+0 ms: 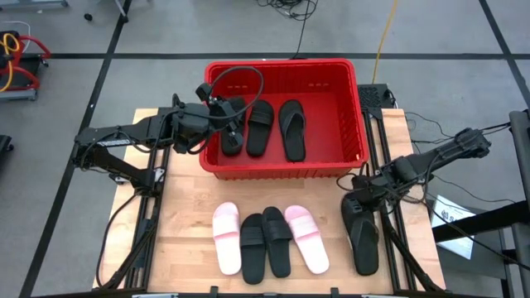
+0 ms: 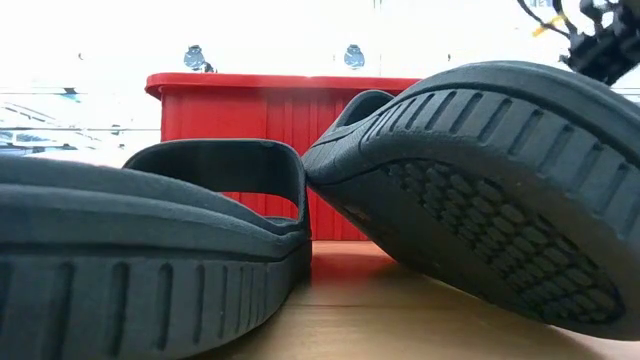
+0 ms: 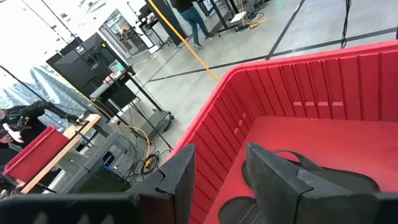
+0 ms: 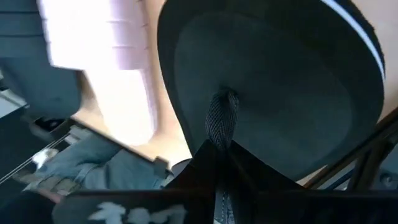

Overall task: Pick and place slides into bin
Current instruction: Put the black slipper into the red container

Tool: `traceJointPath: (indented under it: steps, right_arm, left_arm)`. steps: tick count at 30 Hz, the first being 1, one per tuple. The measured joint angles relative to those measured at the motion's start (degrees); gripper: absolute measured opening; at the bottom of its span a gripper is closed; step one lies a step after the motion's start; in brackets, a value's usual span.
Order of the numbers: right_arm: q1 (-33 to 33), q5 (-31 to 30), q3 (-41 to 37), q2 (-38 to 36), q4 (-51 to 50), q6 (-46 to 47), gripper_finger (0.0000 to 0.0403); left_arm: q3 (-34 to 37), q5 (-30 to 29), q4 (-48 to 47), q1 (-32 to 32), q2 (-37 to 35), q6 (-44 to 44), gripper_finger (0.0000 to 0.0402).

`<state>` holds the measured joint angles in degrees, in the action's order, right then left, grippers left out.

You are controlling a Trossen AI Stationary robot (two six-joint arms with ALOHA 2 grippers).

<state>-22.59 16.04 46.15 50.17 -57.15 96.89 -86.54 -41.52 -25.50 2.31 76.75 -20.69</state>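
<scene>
The red bin point(image 1: 335, 161) stands at the table's far middle with two black slides and one black flip-flop on its floor point(image 1: 260, 128). My left gripper point(image 1: 229, 114) hangs open over the bin's left part, above one of them point(image 3: 348, 180), touching nothing. Near the front edge lie two pale pink slides point(image 1: 226, 237) with two black slides point(image 1: 252, 246) between them; one black slide leans on the other point(image 2: 480, 200). At the right, my right gripper point(image 1: 358, 201) is shut on a black flip-flop point(image 1: 364, 240). My right gripper pinches the flip-flop's thong strap point(image 4: 221, 115) between its two fingers, close to where the strap enters the footbed at the toe end. The fingers slant down from above. Whether the heel end point(image 1: 365, 265) rests on the table I cannot tell.
Cables loop over the bin's far left corner point(image 1: 236, 74). The table's frame rails run along both sides point(image 1: 389, 141). Bare wood lies between the bin and the row of slides point(image 1: 273, 194). The bin's right part has bare floor point(image 1: 331, 124).
</scene>
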Motion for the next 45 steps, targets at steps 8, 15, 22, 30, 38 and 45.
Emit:
traceJointPath:
  steps: [8, 15, 22, 30, 38, 45]
  right_arm:
    - [0.0, -4.5, 9.2, 0.0, -4.5, -3.6, 0.0005]
    - [0.0, -14.3, 19.7, 0.0, -6.9, -9.2, 0.0005]
    - [0.6, -24.5, 28.3, 0.0, -7.3, -16.8, 0.0005]
    - [5.8, -32.6, 34.2, 0.0, -0.2, -33.7, 0.0005]
    - [14.8, -37.0, 35.6, -0.1, 12.9, -52.8, 0.0005]
    - [24.0, -38.6, 35.6, -0.1, 22.8, -68.4, 0.0005]
  left_arm:
    - [0.0, 0.0, 0.0, 0.0, 0.0, -0.2, 0.0150]
    - [0.0, -0.1, 0.0, 0.0, 0.0, -0.2, 0.0150]
    - [0.0, -0.2, 0.0, 0.0, 0.0, -0.1, 0.0150]
    - [0.0, -0.2, 0.0, 0.0, 0.0, -0.1, 0.0150]
    - [0.0, -0.2, 0.0, 0.0, 0.0, 0.2, 0.0150]
    - [0.0, -0.2, 0.0, 0.0, 0.0, 0.2, 0.0150]
